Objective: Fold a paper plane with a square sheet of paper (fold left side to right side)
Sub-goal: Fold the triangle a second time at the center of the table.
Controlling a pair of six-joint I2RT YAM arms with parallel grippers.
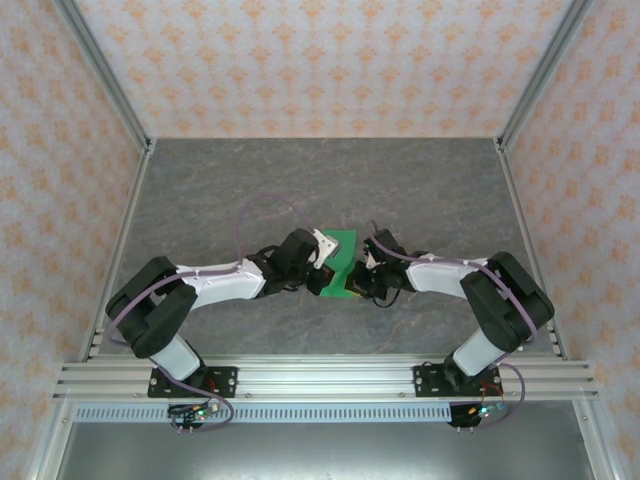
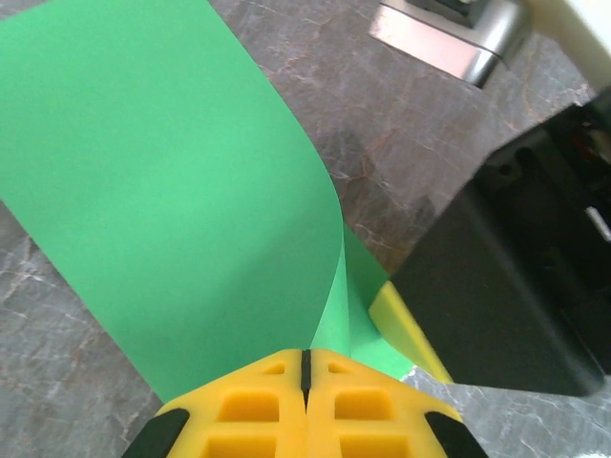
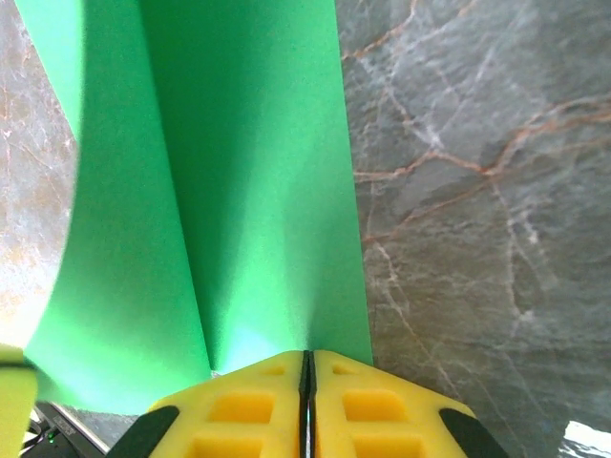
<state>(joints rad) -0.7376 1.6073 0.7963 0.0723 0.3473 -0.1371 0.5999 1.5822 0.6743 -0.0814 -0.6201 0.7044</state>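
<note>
The square sheet of paper [image 1: 343,245] is bright green and sits mid-table between my two grippers, bent over itself rather than flat. In the left wrist view the sheet [image 2: 172,191] curls up out of my left gripper [image 2: 306,355], whose yellow fingers are shut on its near edge. The right gripper's yellow finger [image 2: 412,332] and black body [image 2: 516,286] sit close on the right. In the right wrist view the sheet [image 3: 248,172] runs away from my right gripper [image 3: 307,355], which is shut on its edge beside a soft crease. From above, the left gripper [image 1: 322,272] and the right gripper [image 1: 357,276] nearly meet.
The grey marbled table [image 1: 420,190] stretches open behind and to both sides of the paper. Metal frame posts [image 1: 110,90] and patterned walls bound it. An aluminium rail [image 1: 320,378] runs along the near edge under the arm bases.
</note>
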